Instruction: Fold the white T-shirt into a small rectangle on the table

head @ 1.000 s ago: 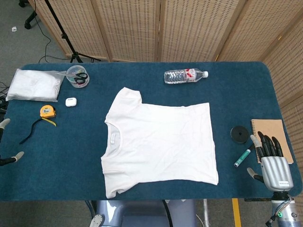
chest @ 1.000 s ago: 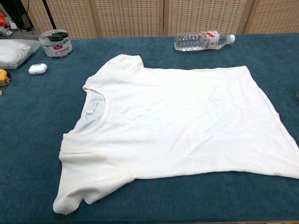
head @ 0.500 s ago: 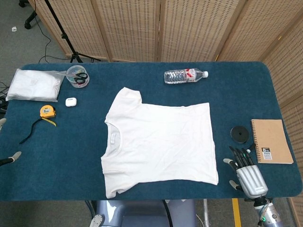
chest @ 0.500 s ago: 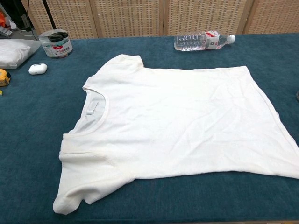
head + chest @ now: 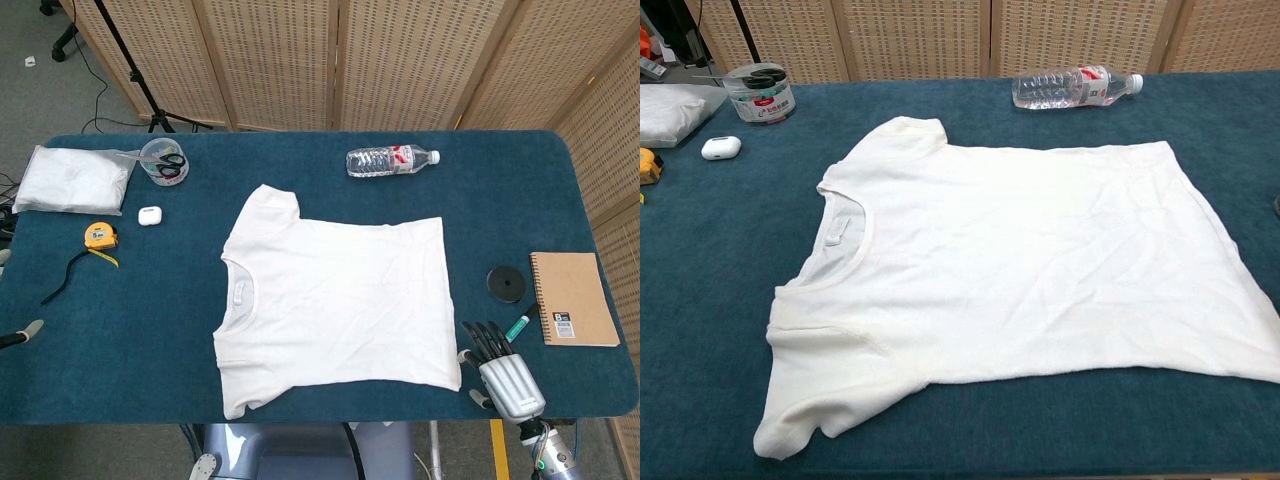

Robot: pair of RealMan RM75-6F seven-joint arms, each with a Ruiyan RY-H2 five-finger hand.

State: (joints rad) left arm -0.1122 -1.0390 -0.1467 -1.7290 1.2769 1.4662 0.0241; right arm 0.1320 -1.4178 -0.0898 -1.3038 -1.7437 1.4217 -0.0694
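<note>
The white T-shirt (image 5: 335, 300) lies spread flat in the middle of the blue table, collar to the left and hem to the right; the chest view shows it (image 5: 1020, 260) lightly wrinkled. My right hand (image 5: 503, 375) hovers at the table's front edge just right of the shirt's near hem corner, fingers stretched out and apart, holding nothing. Of my left hand (image 5: 18, 335) only two spread fingertips show at the far left edge of the head view, with nothing between them. Neither hand appears in the chest view.
A water bottle (image 5: 392, 159) lies behind the shirt. At left are a folded white cloth (image 5: 72, 180), a tub with scissors (image 5: 163, 161), an earbud case (image 5: 150, 215) and a yellow tape measure (image 5: 99, 236). At right are a black disc (image 5: 506, 283), a green marker (image 5: 519, 325) and a notebook (image 5: 572, 298).
My right hand has moved left from beside the notebook to the shirt's near hem corner. The left fingertips slipped slightly further out of frame. The shirt has not moved.
</note>
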